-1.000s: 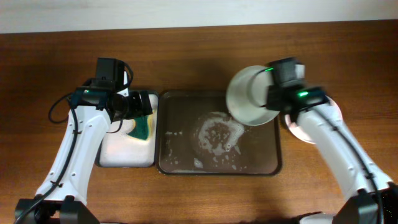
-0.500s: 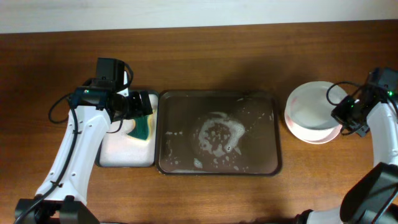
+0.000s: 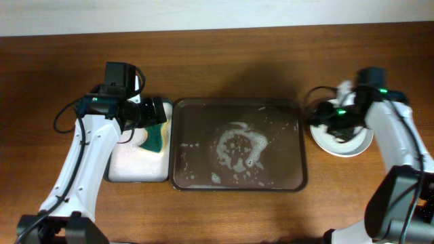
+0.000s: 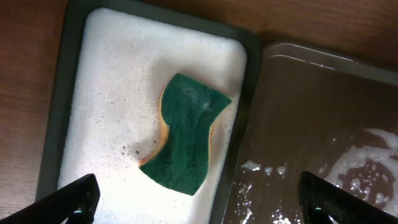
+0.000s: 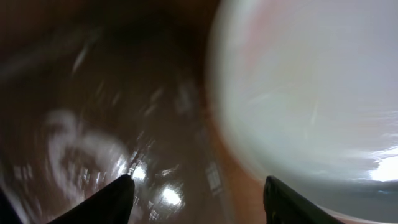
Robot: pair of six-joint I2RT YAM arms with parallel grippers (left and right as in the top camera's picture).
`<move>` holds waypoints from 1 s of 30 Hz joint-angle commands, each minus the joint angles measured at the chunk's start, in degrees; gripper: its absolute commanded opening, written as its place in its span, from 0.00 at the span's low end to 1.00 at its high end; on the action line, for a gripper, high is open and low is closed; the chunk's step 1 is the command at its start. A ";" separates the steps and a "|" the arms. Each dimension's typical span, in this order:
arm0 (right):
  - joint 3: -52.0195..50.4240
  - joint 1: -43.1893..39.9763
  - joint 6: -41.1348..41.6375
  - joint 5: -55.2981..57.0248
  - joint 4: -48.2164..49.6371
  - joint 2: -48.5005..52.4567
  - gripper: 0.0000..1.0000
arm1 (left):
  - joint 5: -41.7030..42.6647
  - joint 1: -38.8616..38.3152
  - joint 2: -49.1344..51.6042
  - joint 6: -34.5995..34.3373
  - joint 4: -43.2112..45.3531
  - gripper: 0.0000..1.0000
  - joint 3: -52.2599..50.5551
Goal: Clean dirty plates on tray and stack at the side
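Overhead and both wrist views, left to right.

Left end effector [image 3: 160, 114]: hovers over the right part of the small tray [image 4: 52, 124]. Fingers spread wide and grasping nothing, with only the tips showing at the lower corners of the left wrist view.

Small tray: on the table [image 3: 237, 61], bottom covered in white foam. A green sponge [image 4: 186, 140] lies flat in the foam near the right rim. Its yellow underside shows along its left edge.

Tray [image 3: 196, 129]: just right of the small tray, rims close together. Inside is a wet film with a ring of suds [image 3: 237, 146] near the middle and scattered flecks toward the lower left.

Plates [image 3: 352, 144]: white stack on the table just right of the tray, separate from its rim. The arm covers much of the stack, so I cannot tell the count.

Right end effector [image 5: 198, 202]: low over the left side of the plates. The right wrist view is heavily blurred. The fingers appear parted with nothing between them, and the top plate's pale surface fills the upper right.
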 commanded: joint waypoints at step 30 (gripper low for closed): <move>-13.44 14.47 -2.29 15.23 -7.02 -65.09 0.99 | -3.23 -7.28 -54.90 0.31 0.20 0.99 -27.47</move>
